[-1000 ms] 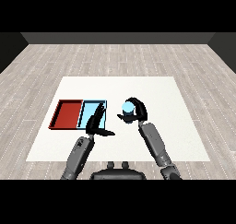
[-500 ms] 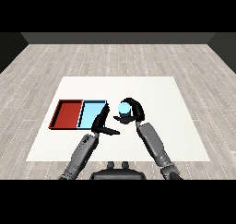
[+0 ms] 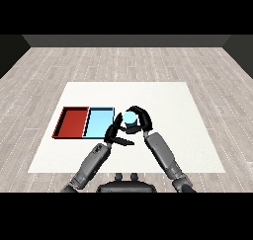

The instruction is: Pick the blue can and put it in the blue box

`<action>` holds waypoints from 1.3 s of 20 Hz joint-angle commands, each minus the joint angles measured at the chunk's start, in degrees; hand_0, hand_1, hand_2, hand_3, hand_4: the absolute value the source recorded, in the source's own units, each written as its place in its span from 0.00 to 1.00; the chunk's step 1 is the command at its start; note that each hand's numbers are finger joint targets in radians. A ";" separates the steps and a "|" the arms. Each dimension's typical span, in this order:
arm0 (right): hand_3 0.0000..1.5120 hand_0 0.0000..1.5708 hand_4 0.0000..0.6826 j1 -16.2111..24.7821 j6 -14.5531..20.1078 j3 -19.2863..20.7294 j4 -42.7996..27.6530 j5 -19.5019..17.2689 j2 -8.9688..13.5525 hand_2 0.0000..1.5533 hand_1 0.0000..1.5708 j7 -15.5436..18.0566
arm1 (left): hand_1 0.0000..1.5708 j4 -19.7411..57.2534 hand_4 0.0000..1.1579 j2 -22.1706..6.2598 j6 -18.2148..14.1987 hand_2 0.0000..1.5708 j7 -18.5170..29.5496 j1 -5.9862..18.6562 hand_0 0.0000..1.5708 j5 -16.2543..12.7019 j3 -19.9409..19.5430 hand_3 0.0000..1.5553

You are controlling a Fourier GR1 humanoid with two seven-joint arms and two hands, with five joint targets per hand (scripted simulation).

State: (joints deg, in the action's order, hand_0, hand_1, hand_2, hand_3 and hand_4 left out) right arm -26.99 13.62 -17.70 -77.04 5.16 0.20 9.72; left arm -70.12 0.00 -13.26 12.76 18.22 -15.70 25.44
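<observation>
One blue can (image 3: 129, 118) enclosed by curled right robot hand (image 3: 142, 119), apparently just right of blue tray (image 3: 99, 121).

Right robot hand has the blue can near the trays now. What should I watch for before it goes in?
1. The left robot hand sits between the blue can and the light blue tray, close to the right robot hand; they may collide.
2. The red tray adjoins the blue one, so overshooting leftward could land the can in the wrong tray.
</observation>
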 commanded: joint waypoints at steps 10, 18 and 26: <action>0.94 0.94 0.90 -1.20 2.23 -4.96 2.01 2.81 -0.20 0.95 0.94 2.68 | 0.00 2.37 0.00 -0.65 4.62 0.00 0.25 2.36 0.00 -2.13 -2.61 0.00; 0.93 0.92 0.84 -1.54 5.37 -8.54 2.59 5.09 -0.20 0.94 0.92 2.66 | 0.00 2.78 0.00 0.00 0.14 0.00 2.20 3.77 0.00 -3.11 1.86 0.00; 0.93 0.95 0.79 0.15 7.08 -14.04 1.40 6.29 -0.19 0.95 0.95 5.53 | 0.00 10.33 0.09 -0.29 0.07 0.00 3.65 6.78 0.00 -1.23 0.04 0.00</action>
State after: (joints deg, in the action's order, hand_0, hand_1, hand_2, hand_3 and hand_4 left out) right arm -28.37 19.51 -28.34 -75.34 10.14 0.24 12.68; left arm -63.44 -0.24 -14.73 15.80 24.58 -18.67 27.81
